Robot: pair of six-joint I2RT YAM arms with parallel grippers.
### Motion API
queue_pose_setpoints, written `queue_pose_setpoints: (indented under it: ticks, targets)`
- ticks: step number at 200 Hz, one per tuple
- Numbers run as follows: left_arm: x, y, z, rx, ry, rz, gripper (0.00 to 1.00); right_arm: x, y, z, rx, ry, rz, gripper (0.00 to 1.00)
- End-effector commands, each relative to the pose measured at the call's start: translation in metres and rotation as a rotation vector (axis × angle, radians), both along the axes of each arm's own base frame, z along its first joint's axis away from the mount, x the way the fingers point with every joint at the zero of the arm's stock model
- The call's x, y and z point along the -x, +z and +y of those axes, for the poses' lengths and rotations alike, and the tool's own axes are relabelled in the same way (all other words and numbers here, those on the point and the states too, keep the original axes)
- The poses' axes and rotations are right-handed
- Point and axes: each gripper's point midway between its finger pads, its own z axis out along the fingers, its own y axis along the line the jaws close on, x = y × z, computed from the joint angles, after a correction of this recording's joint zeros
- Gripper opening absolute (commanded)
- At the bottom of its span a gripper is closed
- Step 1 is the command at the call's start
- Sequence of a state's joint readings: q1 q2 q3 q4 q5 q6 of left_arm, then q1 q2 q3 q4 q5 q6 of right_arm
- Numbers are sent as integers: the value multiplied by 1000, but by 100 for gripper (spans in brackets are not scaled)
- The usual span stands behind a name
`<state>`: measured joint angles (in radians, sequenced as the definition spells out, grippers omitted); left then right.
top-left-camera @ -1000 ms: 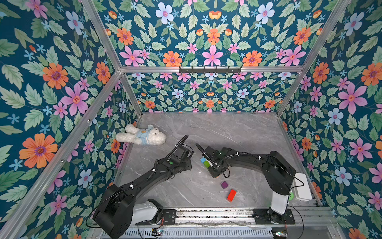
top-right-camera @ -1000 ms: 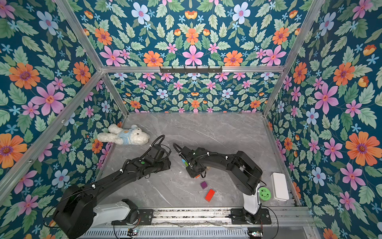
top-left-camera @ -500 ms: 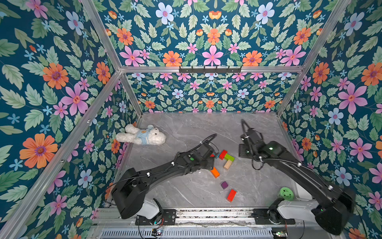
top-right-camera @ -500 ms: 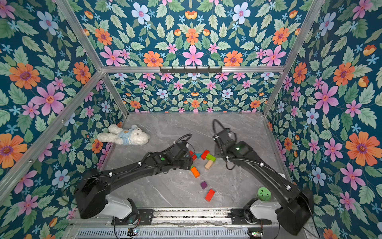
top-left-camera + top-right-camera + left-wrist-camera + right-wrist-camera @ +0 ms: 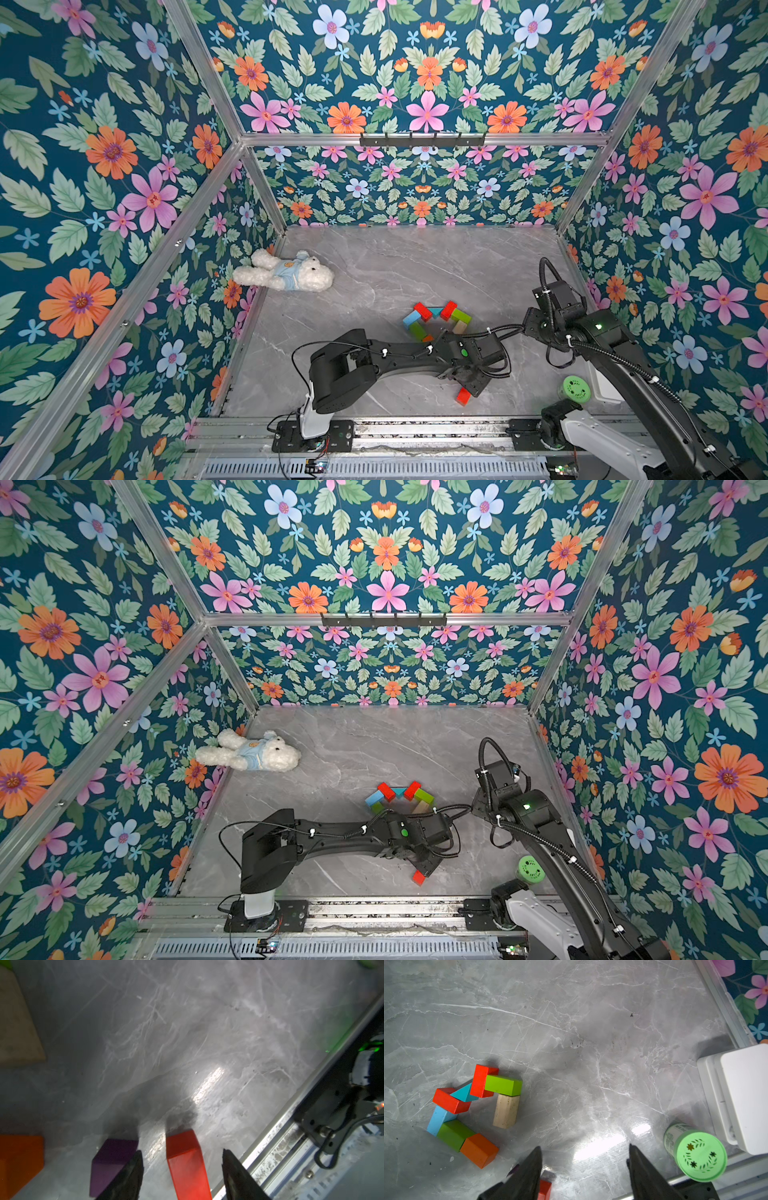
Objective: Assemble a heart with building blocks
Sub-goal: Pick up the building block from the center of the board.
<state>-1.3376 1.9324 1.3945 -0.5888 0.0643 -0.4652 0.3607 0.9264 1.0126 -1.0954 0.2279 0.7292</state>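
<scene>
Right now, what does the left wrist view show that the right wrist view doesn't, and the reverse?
Only left wrist: the left claw open astride the loose red bar, the purple cube plainly beside it.
Only right wrist: the right claw open and empty; in the unfinished heart, two red bars, the teal triangle and the light blue bar; the white box; the green container with its patterned lid.
Both: the marble tabletop, the orange block, the natural-wood block, that loose red bar.
</scene>
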Motion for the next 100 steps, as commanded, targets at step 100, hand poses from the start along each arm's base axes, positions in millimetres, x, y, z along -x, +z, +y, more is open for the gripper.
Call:
queue_pose_setpoints:
  ticks: [100]
  targets:
    - [25, -20, 6, -79, -66, 122, 46, 8, 3, -8, 10, -17, 14, 65]
